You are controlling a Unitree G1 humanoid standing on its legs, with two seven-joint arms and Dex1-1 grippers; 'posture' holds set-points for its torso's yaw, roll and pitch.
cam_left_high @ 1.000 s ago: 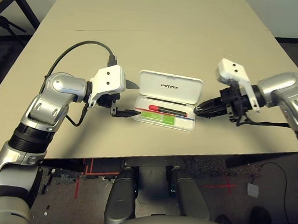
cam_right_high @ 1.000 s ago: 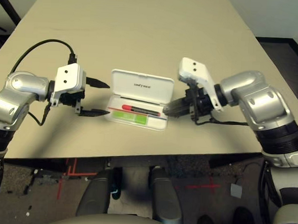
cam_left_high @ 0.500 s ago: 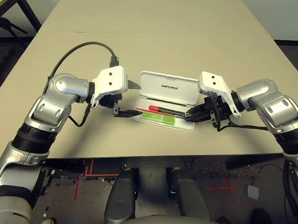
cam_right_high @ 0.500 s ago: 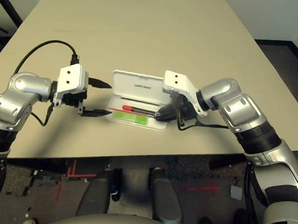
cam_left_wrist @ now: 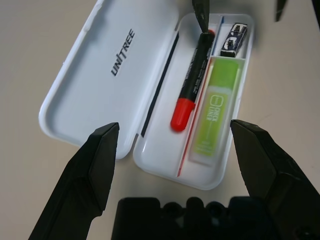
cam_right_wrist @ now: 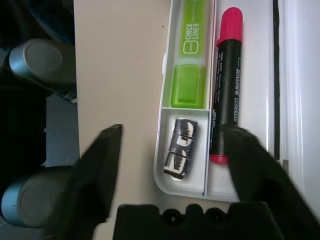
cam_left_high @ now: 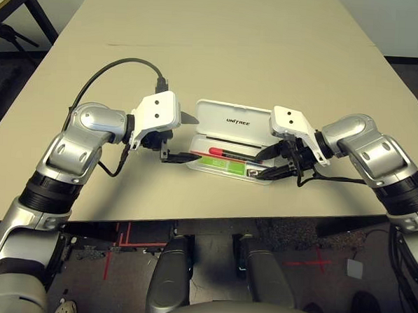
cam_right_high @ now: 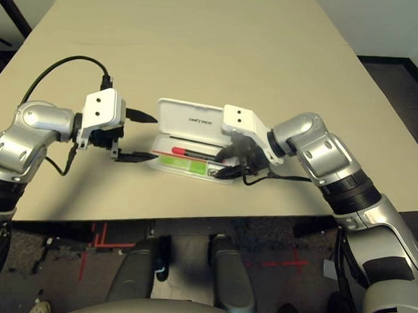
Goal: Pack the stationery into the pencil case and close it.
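The pencil case (cam_left_high: pixel 221 119) lies open on the tan table, its lid flat on the far side with the "UNITREE" lettering up. In its tray lie the stationery: a red marker (cam_left_wrist: pixel 192 82), a light-green bar (cam_left_wrist: pixel 215 110), a tiny silver-and-black piece (cam_right_wrist: pixel 181 147) and thin red (cam_left_wrist: pixel 189 145) and blue (cam_left_wrist: pixel 220 25) sticks. My left gripper (cam_left_high: pixel 194 137) is open at the case's left end, holding nothing. At the tray's right end my right gripper (cam_left_high: pixel 262 166) is open, one finger either side of the tray's end, with the small piece lying free below it.
A black cable (cam_left_high: pixel 115 71) loops from my left wrist over the table. The table's front edge (cam_left_high: pixel 206 219) runs close below the case. Bare tabletop stretches behind the lid. A dark stand (cam_left_high: pixel 12 30) is off the table's far left corner.
My right gripper has moved left to the tray's right end and opened. The silver-and-black piece now lies in the tray. The left arm has barely moved.
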